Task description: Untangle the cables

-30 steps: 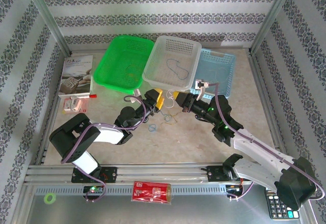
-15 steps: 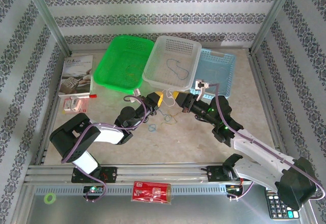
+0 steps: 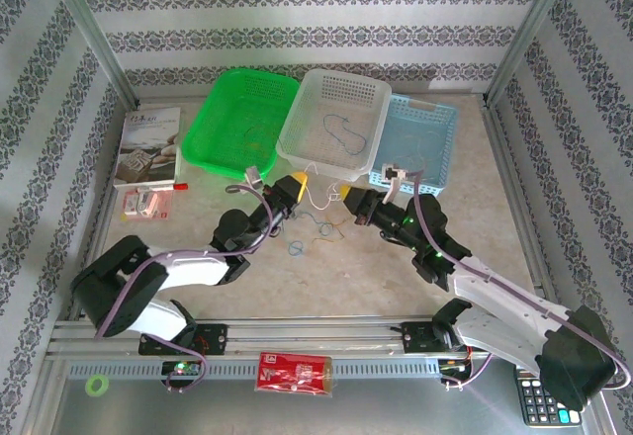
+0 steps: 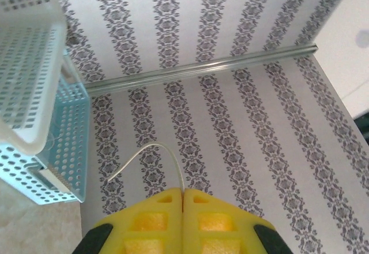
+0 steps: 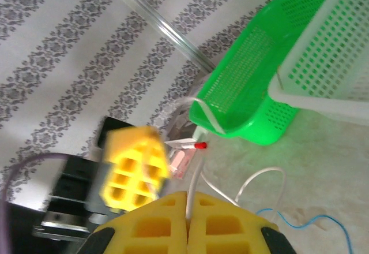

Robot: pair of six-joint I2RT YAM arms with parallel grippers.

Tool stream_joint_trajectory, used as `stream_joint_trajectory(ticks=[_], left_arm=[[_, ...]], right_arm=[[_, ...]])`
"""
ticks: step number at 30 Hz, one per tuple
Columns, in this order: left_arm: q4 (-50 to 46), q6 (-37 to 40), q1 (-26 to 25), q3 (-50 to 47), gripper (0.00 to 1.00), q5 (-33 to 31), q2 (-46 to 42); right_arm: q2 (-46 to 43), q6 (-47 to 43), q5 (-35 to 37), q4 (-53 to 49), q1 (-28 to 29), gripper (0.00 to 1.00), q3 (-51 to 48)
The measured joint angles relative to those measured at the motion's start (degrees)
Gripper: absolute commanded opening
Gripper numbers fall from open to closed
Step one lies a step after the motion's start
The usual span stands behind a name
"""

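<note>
Cables (image 3: pixel 318 227) are strewn on the open table (image 3: pixel 346 287) just before the white basket (image 3: pixel 331 119). One white cable (image 3: pixel 316 196) is pinched by the left gripper (image 3: pixel 300 190) and right gripper (image 3: pixel 343 194) near its rim, fingers pressed together, both arms stretched forward, wrists tilted upward.

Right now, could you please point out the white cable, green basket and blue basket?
white cable (image 4: pixel 154 145): left wrist view, top of its arc
green basket (image 3: pixel 207 115): top external view, left wall
blue basket (image 3: pixel 423 138): top external view, bare floor
</note>
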Motion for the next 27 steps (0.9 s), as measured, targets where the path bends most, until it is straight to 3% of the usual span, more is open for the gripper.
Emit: stream_joint_trajectory(ticks=[7, 14, 27], left_arm=[[-15.8, 11.8, 0.7, 3.7, 0.00, 2.7, -14.5], [-32.0, 20.7, 1.8, 12.6, 0.00, 8.8, -18.7], [-44.3, 26.4, 3.2, 21.2, 0.00, 16.6, -19.9]], right_arm=[[0.0, 0.9, 2.0, 0.2, 0.0, 0.01, -7.4], [1.8, 2.0, 1.9, 1.7, 0.4, 0.28, -9.1], [2.2, -0.7, 0.9, -3.6, 0.3, 0.54, -7.4]])
